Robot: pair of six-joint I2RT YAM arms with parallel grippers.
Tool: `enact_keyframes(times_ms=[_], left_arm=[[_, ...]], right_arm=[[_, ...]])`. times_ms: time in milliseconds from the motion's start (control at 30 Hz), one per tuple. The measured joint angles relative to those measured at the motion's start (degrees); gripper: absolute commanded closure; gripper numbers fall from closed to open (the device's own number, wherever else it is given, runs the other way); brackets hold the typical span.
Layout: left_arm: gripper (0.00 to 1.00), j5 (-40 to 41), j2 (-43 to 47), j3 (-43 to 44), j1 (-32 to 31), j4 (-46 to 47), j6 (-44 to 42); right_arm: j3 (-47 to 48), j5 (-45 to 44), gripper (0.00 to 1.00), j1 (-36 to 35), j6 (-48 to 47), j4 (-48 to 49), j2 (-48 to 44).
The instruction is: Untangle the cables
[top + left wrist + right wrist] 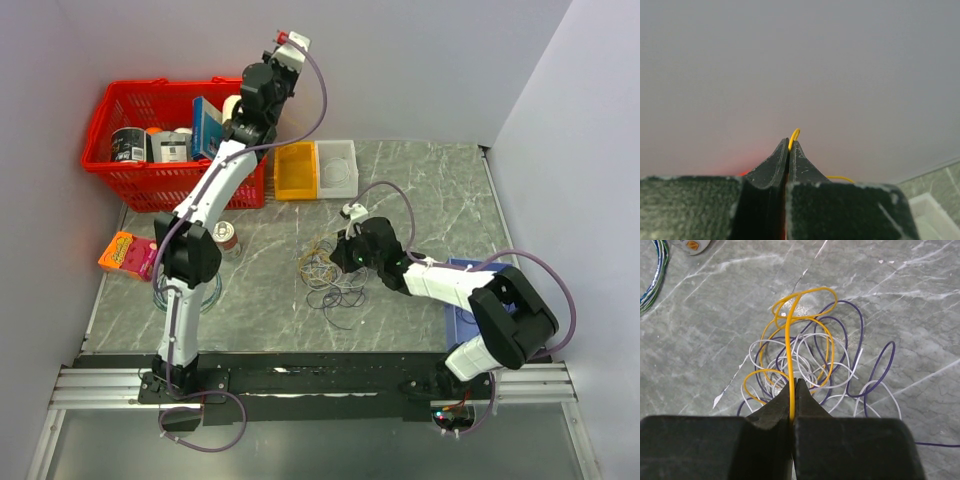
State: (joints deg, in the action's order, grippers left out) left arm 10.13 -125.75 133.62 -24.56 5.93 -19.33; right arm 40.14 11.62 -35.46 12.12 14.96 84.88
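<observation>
The cables (332, 277) lie in a loose heap at the middle of the top view, on the grey marbled table (440, 200), with purple, white and yellow loops overlapping. The right gripper (794, 383) sits at the heap's right edge, its fingers pressed together on a yellow strand (788, 355) running out of the tangle. The left gripper (790, 144), raised at the upper middle above the red basket (150, 185), is pinched tight on a small yellow wire loop (794, 135)

Grey marble table (440, 190) (plain pale-lilac walls (400, 60))
</observation>
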Motion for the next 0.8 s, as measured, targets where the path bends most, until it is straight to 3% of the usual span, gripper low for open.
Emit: enact_keyframes(times_ms=[467, 800], left_arm=[[0.99, 0.09, -6.12, -14.16, 0.57, -0.11, -1.33], [0.99, -2.23, -9.25, -12.72, -0.9, -4.98, -0.72]], right_arm=[[-0.94, -0.04, 1.0, 0.0, -0.02, -0.13, -1.57], [-1.18, 0.0, 1.0, 0.0, -0.02, -0.15, -1.57]])
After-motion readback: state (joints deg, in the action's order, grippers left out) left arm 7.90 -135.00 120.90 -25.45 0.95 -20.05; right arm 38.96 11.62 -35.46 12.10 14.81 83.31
